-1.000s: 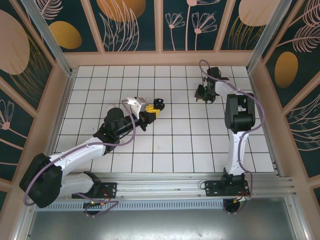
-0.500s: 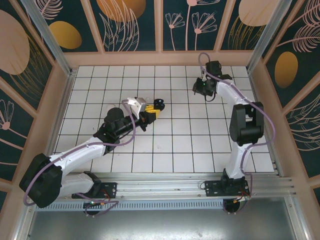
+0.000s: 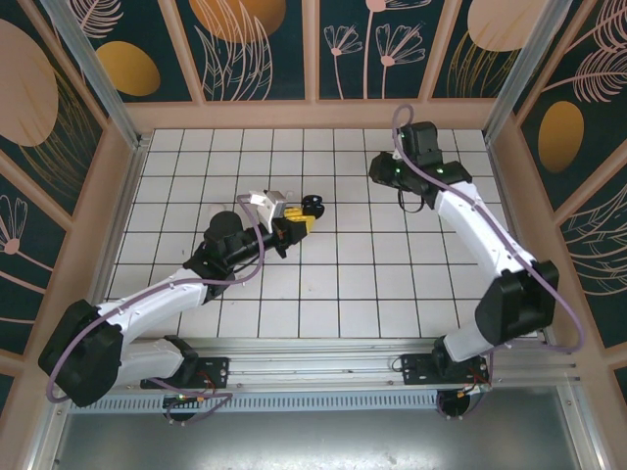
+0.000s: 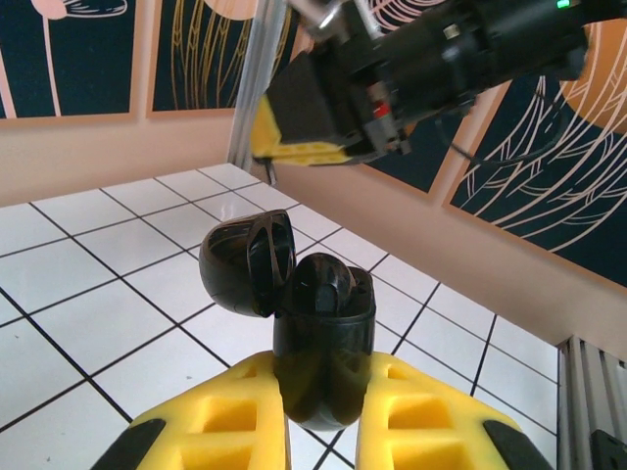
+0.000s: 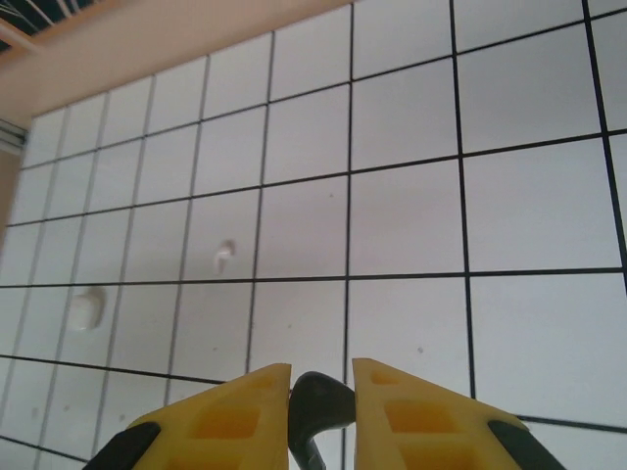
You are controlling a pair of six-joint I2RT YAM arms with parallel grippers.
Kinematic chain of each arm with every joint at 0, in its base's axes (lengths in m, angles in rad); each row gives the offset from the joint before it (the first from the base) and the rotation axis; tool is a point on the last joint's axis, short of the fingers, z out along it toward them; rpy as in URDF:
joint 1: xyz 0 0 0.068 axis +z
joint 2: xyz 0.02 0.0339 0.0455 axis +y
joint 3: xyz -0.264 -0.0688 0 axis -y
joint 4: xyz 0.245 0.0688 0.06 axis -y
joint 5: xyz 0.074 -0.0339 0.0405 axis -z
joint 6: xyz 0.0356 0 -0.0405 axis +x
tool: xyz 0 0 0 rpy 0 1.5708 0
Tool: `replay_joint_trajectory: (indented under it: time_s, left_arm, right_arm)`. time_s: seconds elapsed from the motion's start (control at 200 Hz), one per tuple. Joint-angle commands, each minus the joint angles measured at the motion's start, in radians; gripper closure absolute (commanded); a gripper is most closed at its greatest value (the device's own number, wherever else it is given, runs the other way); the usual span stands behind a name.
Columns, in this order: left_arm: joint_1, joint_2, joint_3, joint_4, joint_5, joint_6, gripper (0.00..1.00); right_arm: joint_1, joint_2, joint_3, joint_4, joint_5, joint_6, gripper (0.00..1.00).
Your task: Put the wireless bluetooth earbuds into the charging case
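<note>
Left pincer (image 4: 321, 397) clamped the charging case (image 4: 325, 333), lid (image 4: 245, 262) open, off the worktop (image 4: 88, 304). Right pincer (image 5: 321, 384) pinched a black earbud (image 5: 315, 403), apart from the case. Risk: shallow grip (only a sliver showed), so the bud could twist or drop at insertion.

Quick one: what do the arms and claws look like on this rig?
Left arm and right arm: white shells, black joints, a loose mauve cable along each. Left claw and right claw: yellow fingers with recessed pockets, black toward the base.
</note>
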Motion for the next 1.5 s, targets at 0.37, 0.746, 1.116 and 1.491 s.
replay_joint_trajectory:
  time_s: [0.37,0.746,1.116,1.491]
  left_arm:
    - [0.006,0.026,0.069,0.124,0.072,-0.031,1.0]
    - [0.007,0.03,0.065,0.194,0.087,-0.063,1.0]
    - [0.006,0.035,0.063,0.208,0.088,-0.085,1.0]
    - [0.007,0.032,0.059,0.215,0.081,-0.083,1.0]
  right_arm:
    - [0.165,-0.307,-0.063,0.086,-0.061,0.096,0.8]
    - [0.308,-0.418,-0.173,0.284,-0.048,0.078,0.8]
    - [0.393,-0.378,-0.22,0.371,0.027,0.082,0.8]
    - [0.417,-0.323,-0.195,0.365,0.038,0.083,0.8]
